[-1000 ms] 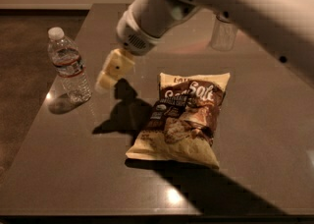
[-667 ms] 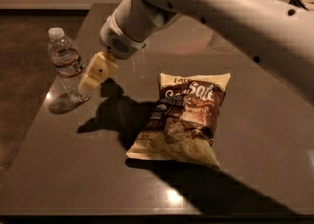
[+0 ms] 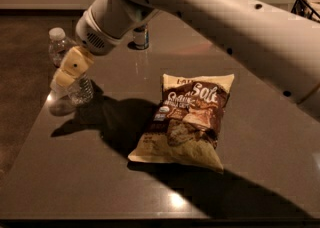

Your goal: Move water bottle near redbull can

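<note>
Gripper (image 3: 69, 70): overlaps the middle of the water bottle (image 3: 81, 90); width cannot be told
Redbull can (image 3: 141, 37): well apart, farther back on table (image 3: 100, 182)

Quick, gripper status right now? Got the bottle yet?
Gripper: at the water bottle, overlapping it in the camera view; whether it is open, shut or gripping cannot be told.
</note>
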Controlling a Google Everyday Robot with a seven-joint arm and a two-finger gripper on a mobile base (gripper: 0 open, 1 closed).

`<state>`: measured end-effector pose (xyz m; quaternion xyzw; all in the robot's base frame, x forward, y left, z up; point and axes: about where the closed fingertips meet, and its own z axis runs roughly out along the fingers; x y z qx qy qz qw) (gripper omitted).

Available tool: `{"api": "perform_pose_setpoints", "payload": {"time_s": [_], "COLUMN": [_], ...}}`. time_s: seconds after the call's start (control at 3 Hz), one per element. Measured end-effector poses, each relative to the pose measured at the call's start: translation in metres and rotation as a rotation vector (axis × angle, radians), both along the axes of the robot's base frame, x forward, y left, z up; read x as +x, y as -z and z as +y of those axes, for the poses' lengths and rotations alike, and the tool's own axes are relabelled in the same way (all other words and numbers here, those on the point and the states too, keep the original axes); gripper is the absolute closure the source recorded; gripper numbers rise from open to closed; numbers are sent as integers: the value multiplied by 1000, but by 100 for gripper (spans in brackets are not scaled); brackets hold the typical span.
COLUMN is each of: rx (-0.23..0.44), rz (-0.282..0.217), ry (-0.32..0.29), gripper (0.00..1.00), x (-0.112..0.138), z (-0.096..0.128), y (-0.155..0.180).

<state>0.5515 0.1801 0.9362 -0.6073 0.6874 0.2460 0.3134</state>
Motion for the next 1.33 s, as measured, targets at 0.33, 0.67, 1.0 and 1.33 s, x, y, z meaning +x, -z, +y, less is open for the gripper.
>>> {"api": "perform_pose_setpoints", "payload": {"time_s": [0.33, 0.67, 1.0, 1.33], "rx": [35, 50, 43, 30], "rz": [25, 35, -5, -60], "ry": [-8, -5, 65, 136], "gripper": [18, 41, 72, 95], "x": [2, 3, 19, 37], "z": [11, 14, -12, -43], "y": [-5, -9, -29, -52]}}
